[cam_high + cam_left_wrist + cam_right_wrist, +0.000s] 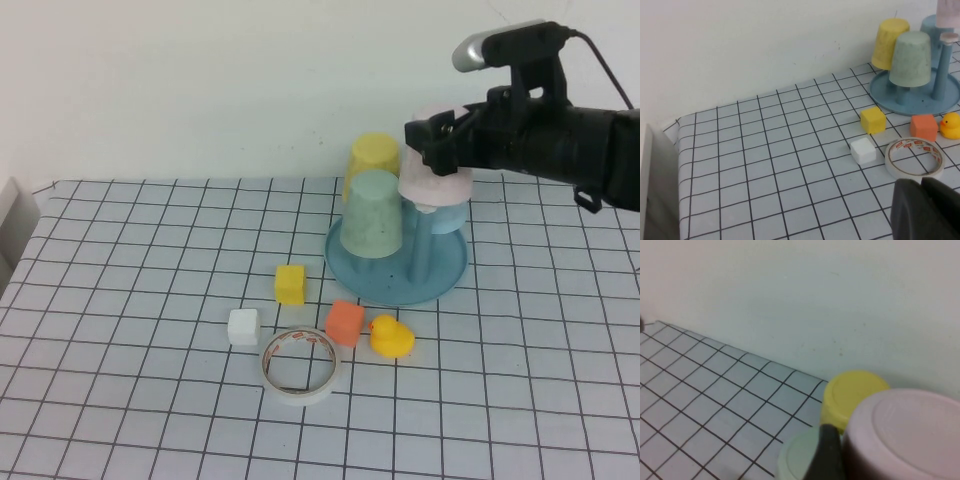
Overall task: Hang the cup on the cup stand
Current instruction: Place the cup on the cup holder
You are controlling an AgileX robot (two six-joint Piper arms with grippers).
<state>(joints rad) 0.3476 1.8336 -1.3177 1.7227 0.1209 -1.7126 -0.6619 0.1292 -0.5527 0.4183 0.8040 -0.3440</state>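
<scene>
The pale pink cup (436,184) is upside down at my right gripper (440,150), which is open, above the right side of the blue-teal cup stand (400,283). It sits just over a light-blue cup (452,216) and an upright peg (425,243); I cannot tell whether it touches either. In the right wrist view the cup's bottom (905,432) fills the corner beside one dark finger (827,455). My left gripper (921,202) is shut and empty, high over the table near the tape roll, out of the high view.
A mint-green cup (372,215) and a yellow cup (372,158) hang upside down on the stand. In front lie a yellow block (290,283), a white block (243,327), an orange block (345,322), a rubber duck (391,337) and a tape roll (300,365).
</scene>
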